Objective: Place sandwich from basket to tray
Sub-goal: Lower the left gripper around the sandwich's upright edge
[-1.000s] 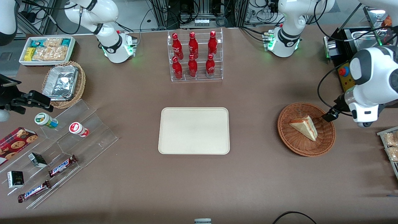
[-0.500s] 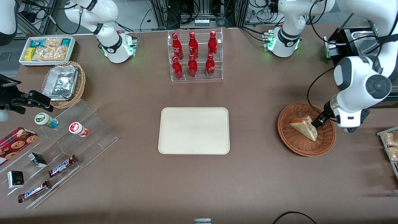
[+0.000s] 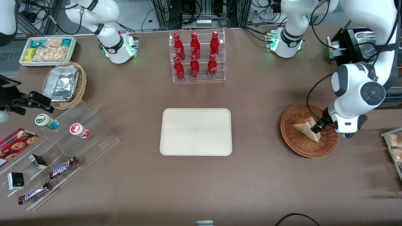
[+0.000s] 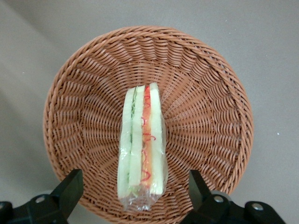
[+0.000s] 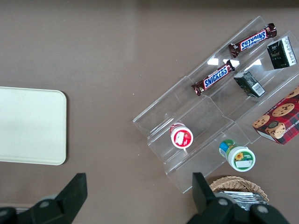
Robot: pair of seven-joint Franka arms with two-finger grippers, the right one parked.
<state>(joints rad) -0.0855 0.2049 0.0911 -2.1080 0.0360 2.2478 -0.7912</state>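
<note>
The sandwich (image 3: 306, 128) is a wrapped triangular wedge of pale bread with a red and green filling stripe. It lies in the round reddish-brown wicker basket (image 3: 292, 138) toward the working arm's end of the table. In the left wrist view the sandwich (image 4: 142, 144) stands on edge in the basket (image 4: 84, 116). My left gripper (image 3: 317, 126) hovers well above the sandwich, open and not touching. The cream tray (image 3: 196, 131) lies flat at the table's middle.
A clear rack of red bottles (image 3: 196, 56) stands farther from the front camera than the tray. A clear stepped stand with snack bars and cups (image 3: 59, 147), a tan basket with foil containers (image 3: 64, 84) and a white snack box (image 3: 47, 50) lie toward the parked arm's end.
My left gripper has moved from beside the basket's rim to over the sandwich and come lower. The sandwich and basket have not moved.
</note>
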